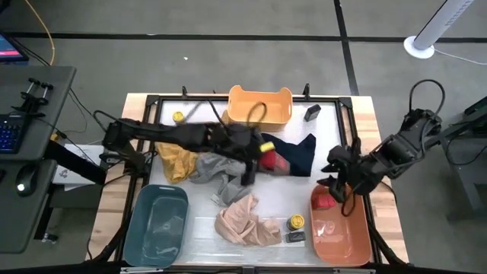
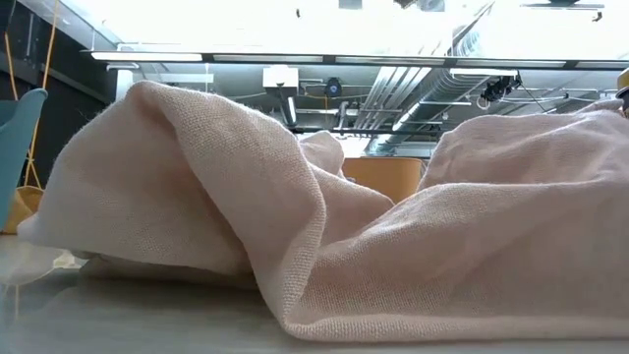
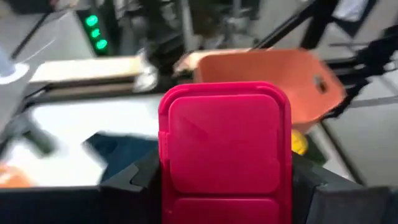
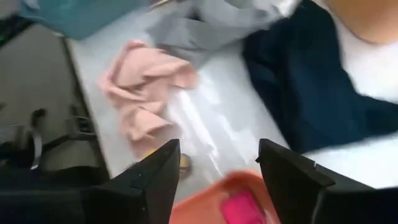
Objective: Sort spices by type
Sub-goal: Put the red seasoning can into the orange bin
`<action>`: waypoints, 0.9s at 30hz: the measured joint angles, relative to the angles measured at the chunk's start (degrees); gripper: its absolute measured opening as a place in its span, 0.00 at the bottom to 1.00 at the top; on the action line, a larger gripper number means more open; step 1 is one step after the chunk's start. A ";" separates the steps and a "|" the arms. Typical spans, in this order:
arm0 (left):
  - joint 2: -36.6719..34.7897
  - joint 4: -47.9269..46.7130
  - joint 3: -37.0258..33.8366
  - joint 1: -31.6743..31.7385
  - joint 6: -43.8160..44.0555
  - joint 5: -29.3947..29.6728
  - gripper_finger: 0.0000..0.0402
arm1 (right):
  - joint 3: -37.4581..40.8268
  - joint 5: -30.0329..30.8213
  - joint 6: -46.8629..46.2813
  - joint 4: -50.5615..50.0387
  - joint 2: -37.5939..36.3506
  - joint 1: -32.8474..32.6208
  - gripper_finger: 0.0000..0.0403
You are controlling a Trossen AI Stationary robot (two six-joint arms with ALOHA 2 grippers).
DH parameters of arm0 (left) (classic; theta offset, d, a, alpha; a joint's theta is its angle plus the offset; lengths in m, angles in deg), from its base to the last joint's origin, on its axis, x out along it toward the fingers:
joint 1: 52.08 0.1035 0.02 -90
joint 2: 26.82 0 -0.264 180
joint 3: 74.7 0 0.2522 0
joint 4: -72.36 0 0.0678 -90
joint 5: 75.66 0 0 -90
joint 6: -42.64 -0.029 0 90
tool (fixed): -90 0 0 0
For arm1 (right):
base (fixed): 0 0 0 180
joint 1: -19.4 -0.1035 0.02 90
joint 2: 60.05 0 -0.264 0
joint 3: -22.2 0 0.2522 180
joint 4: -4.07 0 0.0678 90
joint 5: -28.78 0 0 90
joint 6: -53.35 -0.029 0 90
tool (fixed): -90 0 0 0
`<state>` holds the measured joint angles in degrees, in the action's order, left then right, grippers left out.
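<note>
Fingers of the left gripper (image 3: 227, 180) clamp a red tin (image 3: 225, 149) above the cloths at mid-table. Beyond, the right gripper (image 4: 217, 168) hangs spread and empty over the orange bin (image 1: 342, 236), where another red tin (image 4: 242, 208) lies.

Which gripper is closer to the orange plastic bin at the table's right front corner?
Right. The right gripper hangs over the orange bin's back end; the left gripper, clamping a red tin, is mid-table.

Red tin (image 3: 225, 152) upright, clamped mid-table; second red tin (image 1: 325, 200) in salmon bin; yellow-lidded jar (image 1: 296, 221) beside it.
</note>
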<state>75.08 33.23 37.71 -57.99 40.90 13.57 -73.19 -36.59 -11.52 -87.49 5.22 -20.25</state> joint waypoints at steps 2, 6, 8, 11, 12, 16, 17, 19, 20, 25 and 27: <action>3.54 -0.74 2.29 -1.36 0.01 -0.47 0.46 | 0.02 1.78 -3.94 -3.86 -0.34 -1.19 0.50; 12.48 -0.61 8.34 -3.72 1.48 -0.45 0.46 | 0.02 5.76 -10.62 -9.29 -1.53 -2.79 0.46; 16.66 1.73 11.70 -4.58 3.56 -0.45 0.46 | 0.04 7.97 -13.48 -11.43 -2.27 -3.05 0.44; 22.00 8.42 15.43 -5.81 6.02 -0.45 0.46 | 0.04 10.59 -15.30 -12.26 -3.52 -3.19 0.43; 23.38 11.61 16.27 -6.14 6.66 -0.46 0.46 | 0.04 11.66 -15.33 -12.24 -3.78 -3.16 0.42; 27.78 23.14 17.47 -6.80 9.27 -0.80 0.46 | 0.04 15.16 -16.18 -12.27 -4.40 -3.11 0.41; 28.57 24.92 17.46 -6.80 10.14 -0.78 0.46 | 0.04 15.56 -16.20 -12.27 -4.42 -3.12 0.41; 30.51 28.66 17.45 -6.85 11.42 -0.52 0.46 | 0.04 15.88 -16.17 -12.20 -4.29 -3.12 0.41; 31.07 29.34 17.43 -6.80 11.60 -0.44 0.46 | 0.04 15.90 -16.24 -12.20 -4.20 -3.12 0.41; 35.06 36.49 17.41 -6.87 10.46 -0.41 0.46 | 0.04 16.43 -16.68 -12.21 -4.09 -3.12 0.41; 36.61 38.29 17.43 -6.87 9.26 -0.27 0.46 | 0.05 17.08 -17.44 -12.22 -4.09 -3.12 0.41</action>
<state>111.69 71.52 55.13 -64.85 50.15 13.31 -73.13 -19.51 -28.96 -99.71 1.14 -23.37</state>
